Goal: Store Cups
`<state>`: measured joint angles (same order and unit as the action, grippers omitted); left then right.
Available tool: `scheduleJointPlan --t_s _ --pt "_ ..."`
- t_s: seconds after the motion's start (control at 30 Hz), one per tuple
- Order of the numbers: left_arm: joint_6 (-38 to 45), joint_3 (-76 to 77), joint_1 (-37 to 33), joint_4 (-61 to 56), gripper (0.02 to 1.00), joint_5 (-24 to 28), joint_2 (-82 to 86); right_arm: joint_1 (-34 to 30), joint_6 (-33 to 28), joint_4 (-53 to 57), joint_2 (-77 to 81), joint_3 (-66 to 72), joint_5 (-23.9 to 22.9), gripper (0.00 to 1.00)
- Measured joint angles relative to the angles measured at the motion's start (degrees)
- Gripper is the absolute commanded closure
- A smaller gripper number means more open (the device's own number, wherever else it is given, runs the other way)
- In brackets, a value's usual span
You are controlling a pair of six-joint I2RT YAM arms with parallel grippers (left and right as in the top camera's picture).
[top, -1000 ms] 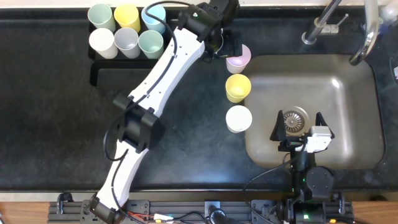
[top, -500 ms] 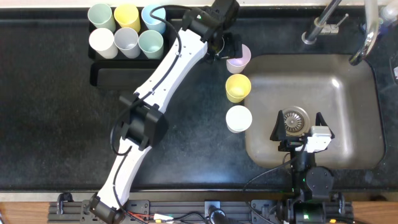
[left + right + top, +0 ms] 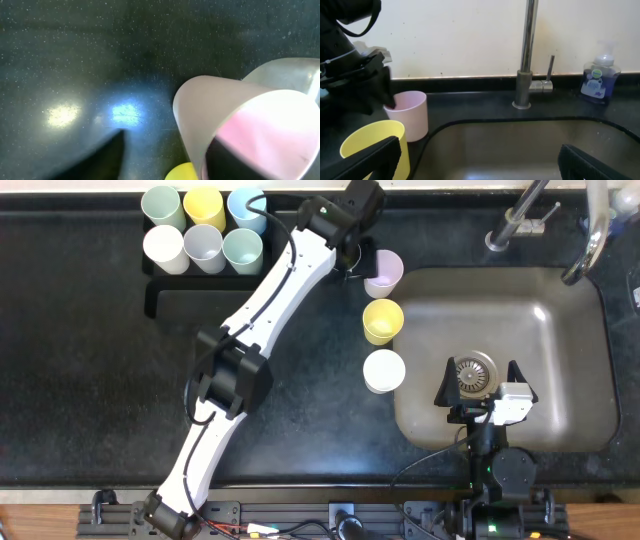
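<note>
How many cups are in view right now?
9. Six stand in the black rack; pink cup, yellow cup, white cup along the sink's left rim. The left arm may hide more.

Was kitchen: steel sink (image 3: 560,330) set in dark speckled countertop (image 3: 90,380); faucet (image 3: 526,55), soap bottle (image 3: 599,80) behind.

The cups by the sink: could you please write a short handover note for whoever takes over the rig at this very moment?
Left gripper: open, one finger inside the rim of the pink cup, not yet closed on it.
Right gripper: open, over the sink, holding nothing.
Done: six cups stand in the tray at the back left of the counter.
Left: pink cup, yellow cup and white cup stand in a line along the sink's left edge; all three go to the tray.
</note>
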<state>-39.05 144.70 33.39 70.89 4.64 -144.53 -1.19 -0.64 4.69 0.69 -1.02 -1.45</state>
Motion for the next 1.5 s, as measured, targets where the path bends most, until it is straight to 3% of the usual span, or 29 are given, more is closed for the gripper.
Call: scheduleJointPlan --t_s 0.27,0.47,0.63,0.87,1.03,1.2,1.5 --pt "0.0 0.0 -0.4 0.0 0.982 -0.2 0.0 0.0 0.0 0.0 0.0 0.0 0.0 0.003" --pt "0.0 0.0 -4.9 2.3 0.982 -0.2 2.6 0.0 0.0 0.0 0.0 0.0 0.0 0.003" --pt "0.0 0.0 -16.3 10.6 0.982 0.0 14.1 0.0 0.0 0.0 0.0 0.0 0.0 0.005" --pt "0.0 -4.3 -38.2 24.7 0.982 -1.9 35.4 0.0 0.0 0.0 0.0 0.0 0.0 0.003" --pt "0.0 -25.9 -44.9 12.2 0.982 -2.1 46.7 0.0 0.0 0.1 0.0 0.0 0.0 0.003" --pt "0.0 -45.3 -47.1 1.2 0.982 -0.4 46.9 0.0 0.0 0.0 0.0 0.0 0.0 0.005" --pt "0.0 -53.0 -47.1 -2.9 0.982 -1.0 45.5 0.0 0.0 0.0 0.0 0.0 0.0 0.003"
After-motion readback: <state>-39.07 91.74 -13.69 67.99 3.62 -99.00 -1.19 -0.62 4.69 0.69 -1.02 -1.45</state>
